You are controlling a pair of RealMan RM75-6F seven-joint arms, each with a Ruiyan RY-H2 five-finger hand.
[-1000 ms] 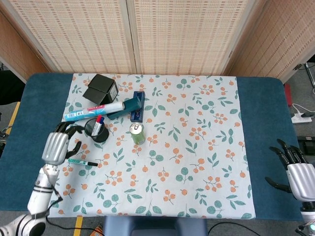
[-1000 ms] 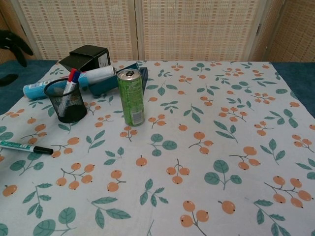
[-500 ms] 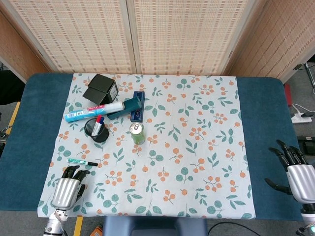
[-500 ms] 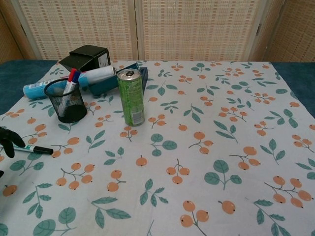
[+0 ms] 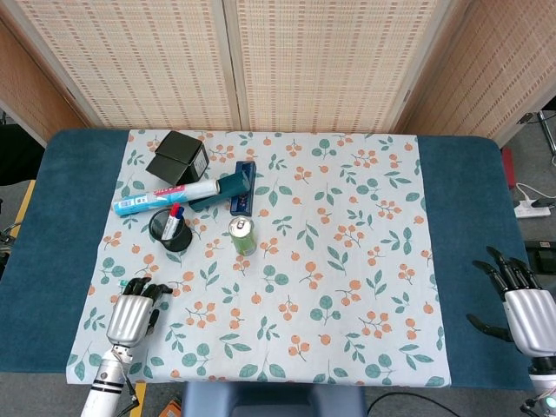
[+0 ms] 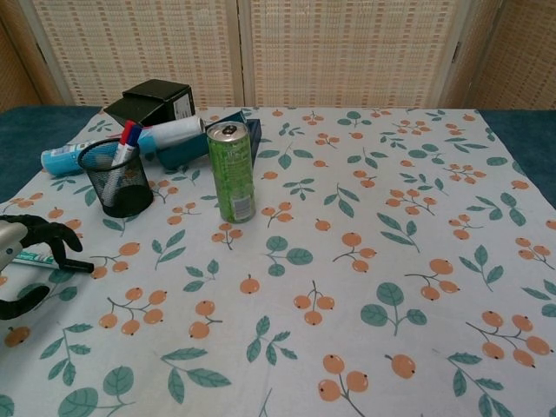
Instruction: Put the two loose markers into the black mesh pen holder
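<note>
Near the front-left edge of the floral tablecloth [image 5: 347,261], left hand [image 5: 130,317] sits over the loose green marker [image 6: 54,260]. Marker lies flat: green-and-white barrel, black cap pointing right. Dark fingers [image 6: 52,233] curl above and around it with gaps between; whether they touch it, cannot tell. Black mesh pen holder [image 6: 115,177] stands upright beyond the marker, near it, with a red-capped and a blue-capped marker [image 6: 126,139] standing inside. Green drink can [image 6: 232,171] upright to the holder's right. Right hand [image 5: 524,306] at the table's far right edge, fingers spread, holding nothing.
</note>
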